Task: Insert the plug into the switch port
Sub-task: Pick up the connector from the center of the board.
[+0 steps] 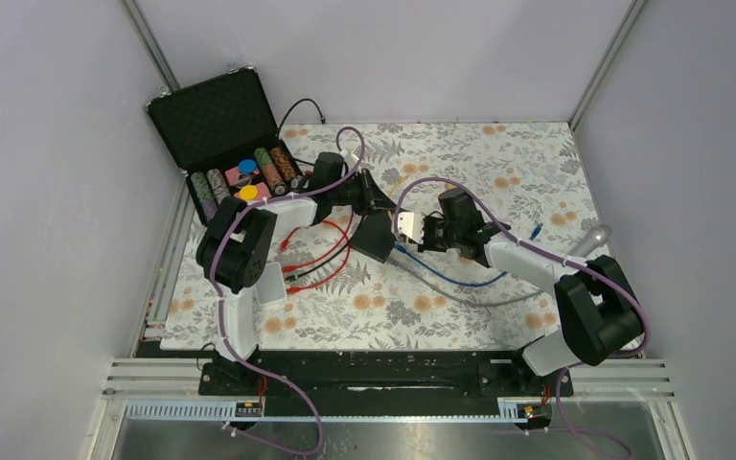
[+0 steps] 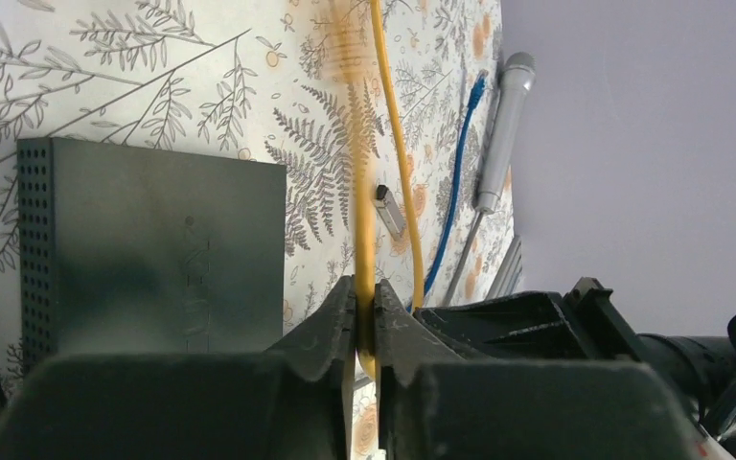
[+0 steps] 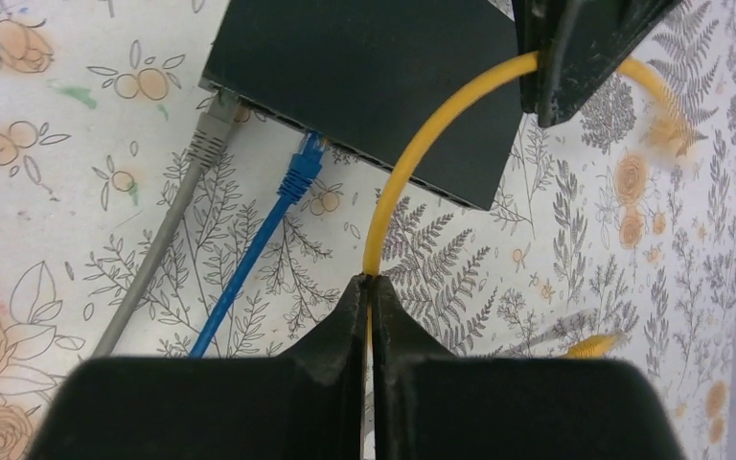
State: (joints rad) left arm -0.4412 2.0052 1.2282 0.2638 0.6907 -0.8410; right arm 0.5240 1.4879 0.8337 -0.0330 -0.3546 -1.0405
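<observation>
The black switch (image 3: 364, 77) lies flat on the floral cloth; it also shows in the overhead view as the switch (image 1: 372, 240). A grey plug (image 3: 213, 134) and a blue plug (image 3: 302, 168) sit in its front ports. My right gripper (image 3: 371, 285) is shut on a yellow cable (image 3: 422, 144) in front of the switch. The cable arcs up to my left gripper's fingers (image 3: 585, 48), which pinch it above the switch's right corner. In the left wrist view my left gripper (image 2: 365, 311) is shut on the same cable. Beyond it the yellow plug (image 3: 671, 125) hangs free and blurred.
A second yellow plug (image 3: 594, 343) lies on the cloth to the right. Blue cable (image 2: 455, 182), a silver cylinder (image 2: 503, 134) and a small USB stick (image 2: 390, 209) lie beyond. Red leads (image 1: 321, 259) and an open case of chips (image 1: 235, 153) are on the left.
</observation>
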